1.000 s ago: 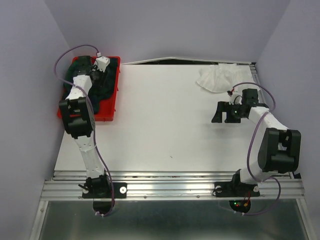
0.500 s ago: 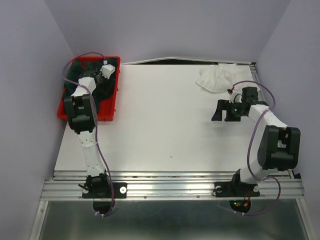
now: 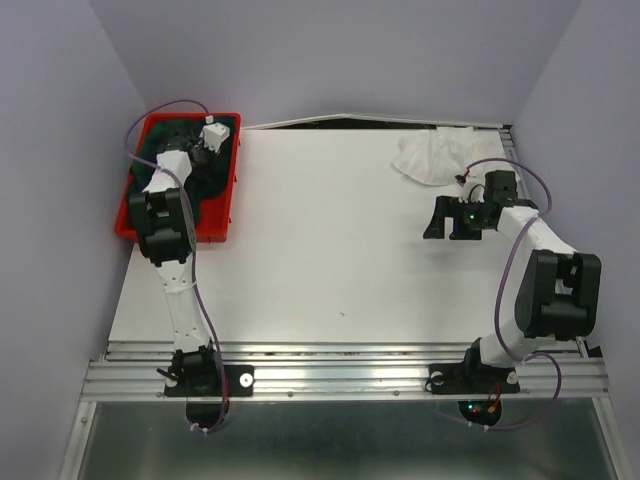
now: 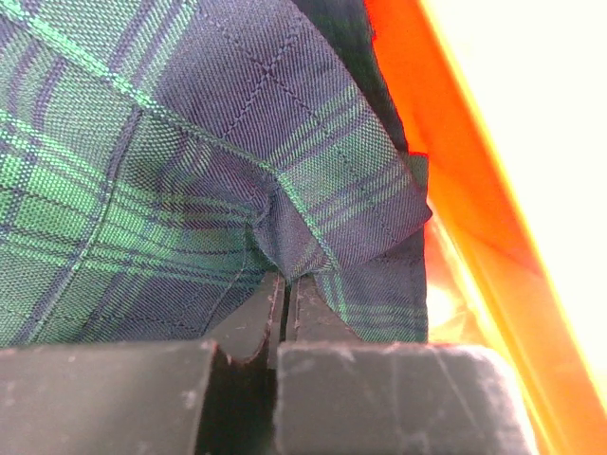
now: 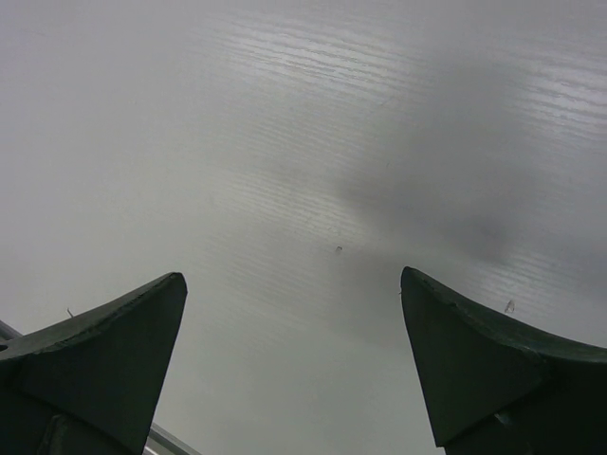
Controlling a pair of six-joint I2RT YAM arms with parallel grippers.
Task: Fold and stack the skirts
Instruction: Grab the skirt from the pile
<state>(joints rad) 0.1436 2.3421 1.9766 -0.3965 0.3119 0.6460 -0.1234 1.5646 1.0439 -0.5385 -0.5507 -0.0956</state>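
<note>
The dark green and navy tartan skirt (image 4: 161, 161) lies bunched in the red tray (image 3: 222, 228) at the back left. My left gripper (image 4: 285, 289) is down in the tray (image 4: 446, 190), its jaws pressed together on a raised fold of the tartan skirt (image 3: 208, 180). From above, the left gripper (image 3: 188, 143) sits over the dark cloth. The white skirt (image 3: 432, 156) lies crumpled at the back right of the table. My right gripper (image 3: 441, 218) hovers just in front of it, open, with only bare table between the fingers (image 5: 114, 351).
The white table (image 3: 320, 230) stretches between the tray and the white skirt. Lilac walls close in the left, back and right sides. A metal rail (image 3: 340, 370) carries both arm bases at the near edge.
My left gripper pushed deeper into the tray and closed on a fold of the tartan skirt. The right arm barely moved.
</note>
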